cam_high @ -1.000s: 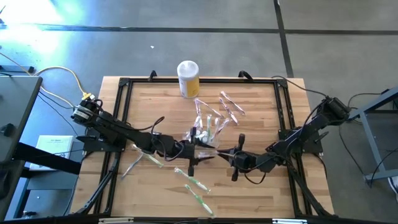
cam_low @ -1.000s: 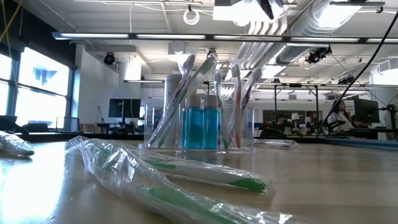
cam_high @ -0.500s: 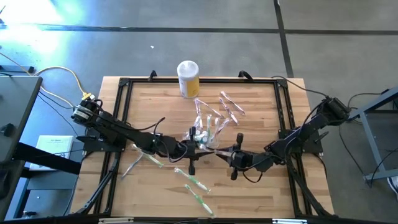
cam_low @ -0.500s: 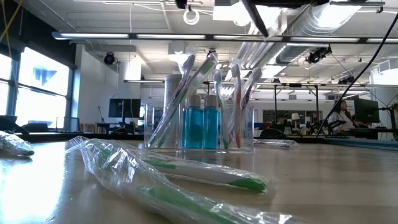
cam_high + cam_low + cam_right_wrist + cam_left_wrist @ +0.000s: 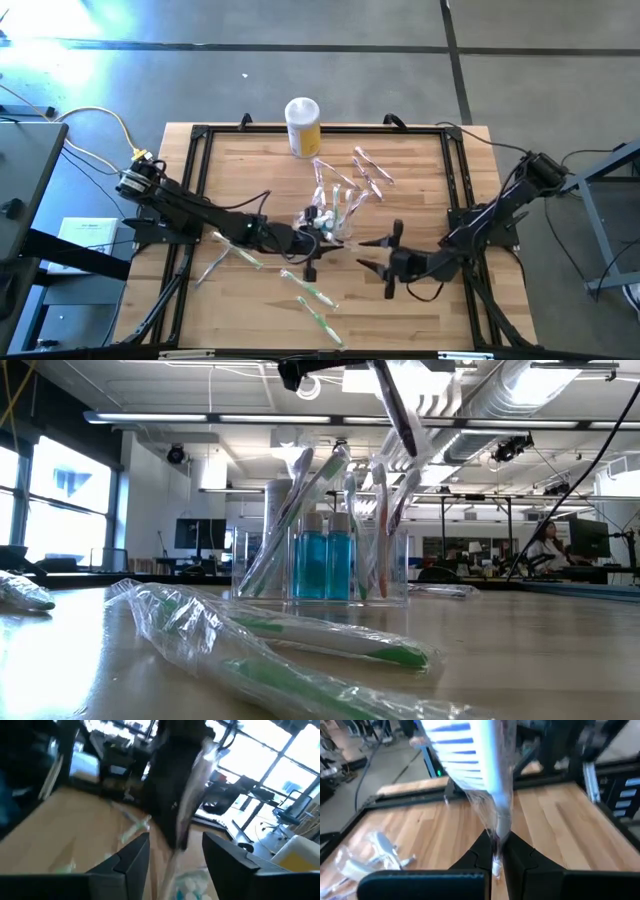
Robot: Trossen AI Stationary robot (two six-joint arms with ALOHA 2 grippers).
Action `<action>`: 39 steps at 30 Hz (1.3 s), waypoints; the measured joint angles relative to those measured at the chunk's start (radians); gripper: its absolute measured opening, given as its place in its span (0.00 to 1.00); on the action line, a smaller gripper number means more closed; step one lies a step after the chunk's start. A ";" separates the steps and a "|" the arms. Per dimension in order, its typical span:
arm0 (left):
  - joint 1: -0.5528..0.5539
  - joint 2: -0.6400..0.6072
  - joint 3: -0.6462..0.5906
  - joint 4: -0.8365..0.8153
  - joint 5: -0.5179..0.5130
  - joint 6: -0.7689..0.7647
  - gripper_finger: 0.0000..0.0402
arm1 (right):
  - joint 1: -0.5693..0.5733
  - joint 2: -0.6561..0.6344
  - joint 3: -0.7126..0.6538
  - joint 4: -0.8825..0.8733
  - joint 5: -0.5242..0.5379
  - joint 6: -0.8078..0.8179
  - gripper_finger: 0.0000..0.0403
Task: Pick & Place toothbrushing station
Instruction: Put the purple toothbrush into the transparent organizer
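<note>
The toothbrushing station [image 5: 328,214], a clear holder with blue bottles and upright brushes [image 5: 322,550], stands on its base at the table's middle. My left gripper [image 5: 335,241] hovers just in front of it, shut on a plastic-wrapped toothbrush [image 5: 492,795] with blue-and-white bristles. My right gripper [image 5: 362,254] stands open to the right of it, facing the left gripper with nothing between its fingers [image 5: 131,857]. In the right wrist view the wrapped toothbrush [image 5: 197,795] shows ahead of those fingers, in front of the dark left gripper. My left gripper pinches the wrapped toothbrush near its bristle head [image 5: 497,845] between its two fingers. The fingers come about level from the table's left. The brush runs on past the fingertips, its handle end [image 5: 457,750] farthest from them, lifted clear of the table.
A yellow canister with a white lid [image 5: 303,125] stands at the far edge. Wrapped toothbrushes lie loose on the table: near the front [image 5: 318,298], at the left [image 5: 235,252] and far right of the station [image 5: 370,170]. One lies close before the low camera [image 5: 300,645].
My right gripper has opened and drawn back toward the table's right edge, away from the station. The wrapped toothbrush has passed to my left gripper, which has kept its place in front of the station and tipped a little.
</note>
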 joint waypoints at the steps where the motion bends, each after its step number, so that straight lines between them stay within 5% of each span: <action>1: -0.001 0.009 0.010 -0.016 0.000 0.000 0.02 | -0.012 0.000 0.000 0.014 -0.024 0.003 0.44; 9: 0.006 0.109 0.125 -0.131 -0.010 -0.005 0.02 | -0.116 0.006 0.000 0.007 -0.267 0.064 0.43; 39: 0.006 0.133 0.159 -0.165 -0.022 -0.005 0.02 | -0.200 0.077 -0.002 0.032 -0.327 0.092 0.43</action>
